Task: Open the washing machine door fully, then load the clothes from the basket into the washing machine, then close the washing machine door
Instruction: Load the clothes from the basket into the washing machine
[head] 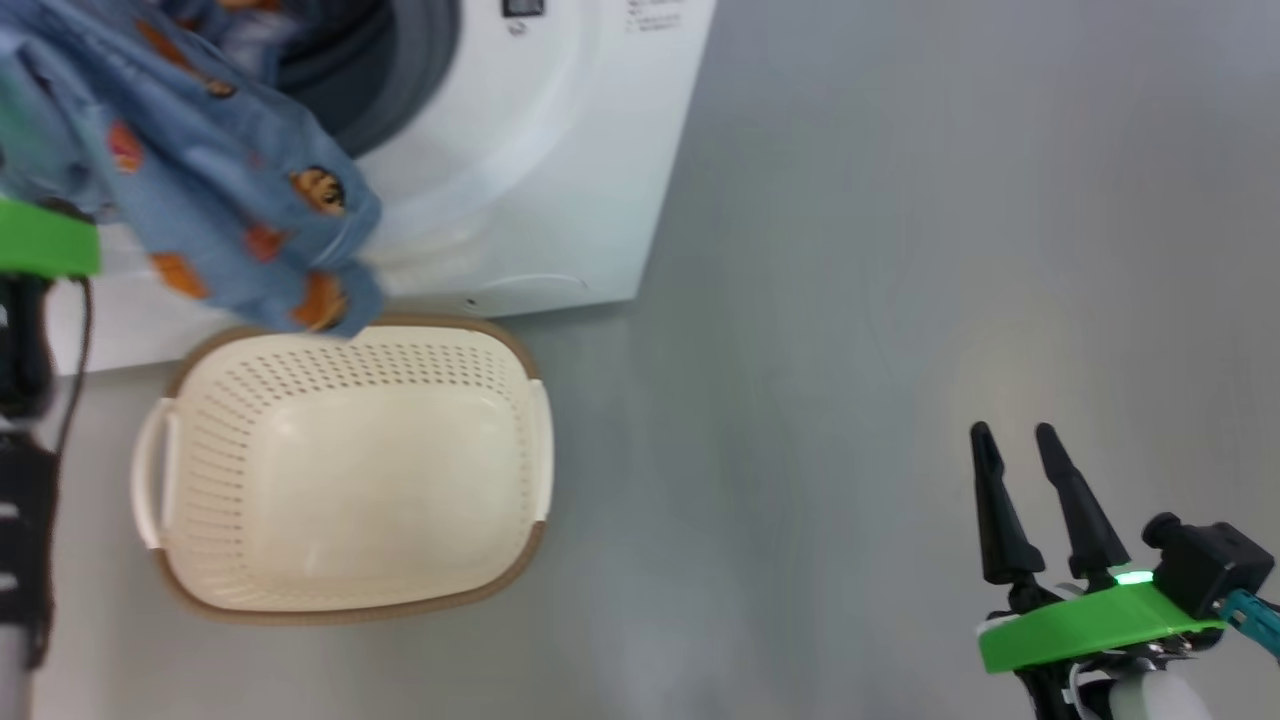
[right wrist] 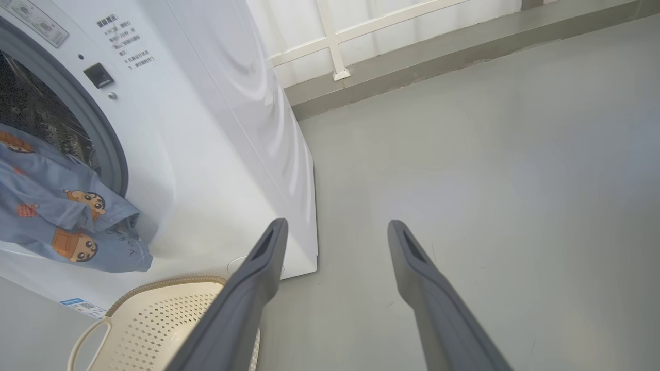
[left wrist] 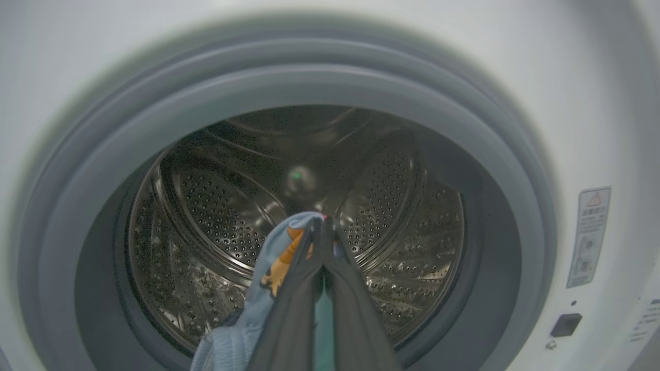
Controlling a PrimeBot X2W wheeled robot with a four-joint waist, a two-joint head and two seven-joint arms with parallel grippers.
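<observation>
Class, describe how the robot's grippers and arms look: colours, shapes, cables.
Right gripper: two long, tapering black fingers on a bright green plate with a small lit green light, a black box and a teal fitting. Left gripper: the same dark fingers, a green plate and a thin black cable behind.

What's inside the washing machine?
A shiny steel drum full of little holes. The left hand, pinching blue clothes, covers the drum's bottom middle, so anything lying there is hidden.

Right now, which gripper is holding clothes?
The left gripper, shut on the blue clothes at the washing machine; the right gripper is open and empty.
</observation>
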